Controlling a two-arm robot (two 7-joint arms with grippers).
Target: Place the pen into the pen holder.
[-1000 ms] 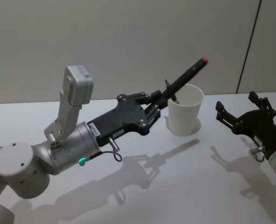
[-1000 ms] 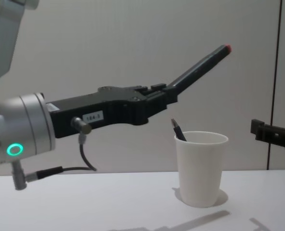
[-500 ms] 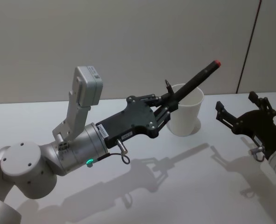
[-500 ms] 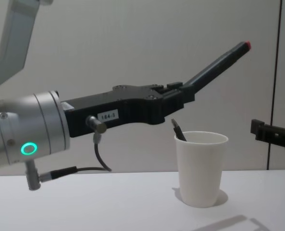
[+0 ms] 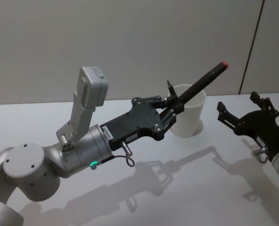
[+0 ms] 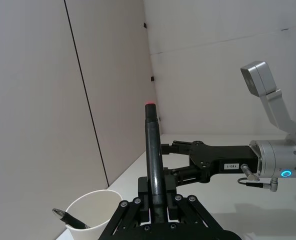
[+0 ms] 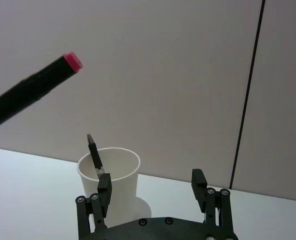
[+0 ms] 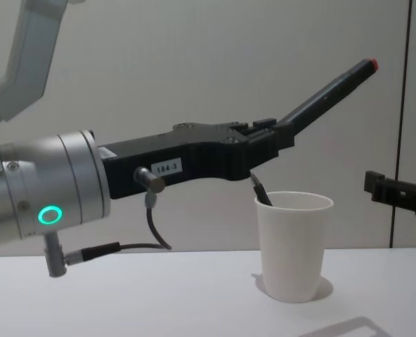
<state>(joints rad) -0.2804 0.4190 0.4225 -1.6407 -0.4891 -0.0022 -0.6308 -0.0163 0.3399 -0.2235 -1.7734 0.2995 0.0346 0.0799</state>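
Note:
My left gripper (image 5: 175, 101) is shut on the pen (image 5: 201, 81), a black marker with a red tip. The pen slants upward, with its red end high past the pen holder (image 5: 189, 117), a white paper cup on the table. In the chest view the left gripper (image 8: 277, 135) hangs just above the cup's (image 8: 293, 246) left rim, and the pen (image 8: 331, 91) rises above the cup. A second dark pen (image 8: 259, 190) leans inside the cup. My right gripper (image 5: 238, 101) stands open to the right of the cup, holding nothing.
The white table (image 5: 186, 188) spreads out in front of the cup, and a plain wall with a dark vertical seam (image 5: 251, 47) stands behind it. The left arm's wrist camera block (image 5: 93, 87) sticks up above the arm.
My left gripper has carried the pen to the right and slightly upward, so it now lies above the cup. The right gripper and the cup have not moved.

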